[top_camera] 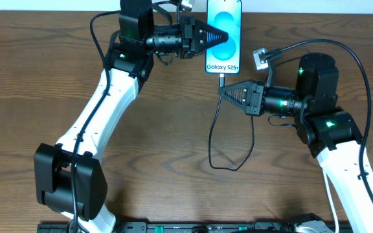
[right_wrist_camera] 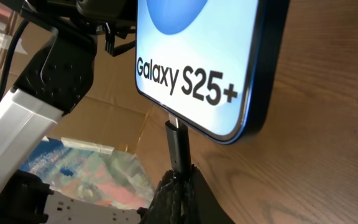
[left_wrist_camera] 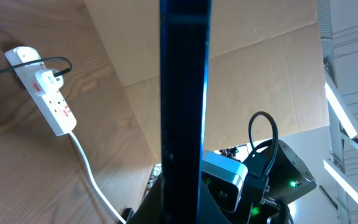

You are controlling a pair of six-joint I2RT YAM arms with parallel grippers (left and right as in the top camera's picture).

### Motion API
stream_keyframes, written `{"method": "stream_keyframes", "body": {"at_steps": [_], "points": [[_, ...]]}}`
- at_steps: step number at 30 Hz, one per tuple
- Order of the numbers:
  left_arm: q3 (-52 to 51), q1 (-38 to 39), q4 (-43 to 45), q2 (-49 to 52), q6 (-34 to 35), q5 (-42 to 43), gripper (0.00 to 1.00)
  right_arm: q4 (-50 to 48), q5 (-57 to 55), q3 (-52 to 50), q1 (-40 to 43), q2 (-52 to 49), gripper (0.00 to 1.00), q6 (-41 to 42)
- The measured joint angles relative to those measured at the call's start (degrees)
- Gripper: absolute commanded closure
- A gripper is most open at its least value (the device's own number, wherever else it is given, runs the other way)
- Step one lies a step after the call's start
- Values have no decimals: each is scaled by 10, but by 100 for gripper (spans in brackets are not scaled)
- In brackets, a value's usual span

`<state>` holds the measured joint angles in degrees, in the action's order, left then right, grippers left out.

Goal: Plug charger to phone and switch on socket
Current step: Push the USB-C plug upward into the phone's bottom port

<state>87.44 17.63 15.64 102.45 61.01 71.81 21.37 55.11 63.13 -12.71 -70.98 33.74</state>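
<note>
We saw the plugging step in hand. The left end effector [top_camera: 224, 37] pinched the phone [top_camera: 224, 26] at the table's [top_camera: 31, 77] far edge. The right end effector [top_camera: 224, 91], fingers pressed together on the charger [right_wrist_camera: 179, 146], held its connector tip at the phone's bottom port; the black cable looped back across the table. Whether the tip was fully seated, we could not tell. The socket [left_wrist_camera: 45, 93] lay well apart, seen only from the left wrist. Next, we judged, came a firm push in, then the red switch.
</note>
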Motion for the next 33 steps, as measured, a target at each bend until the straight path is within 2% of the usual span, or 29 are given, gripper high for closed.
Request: {"method": "stream_keyframes", "body": {"at_steps": [33], "points": [[0, -3, 2, 0, 0, 5, 93, -18, 4, 0, 0, 0, 99, 21]]}}
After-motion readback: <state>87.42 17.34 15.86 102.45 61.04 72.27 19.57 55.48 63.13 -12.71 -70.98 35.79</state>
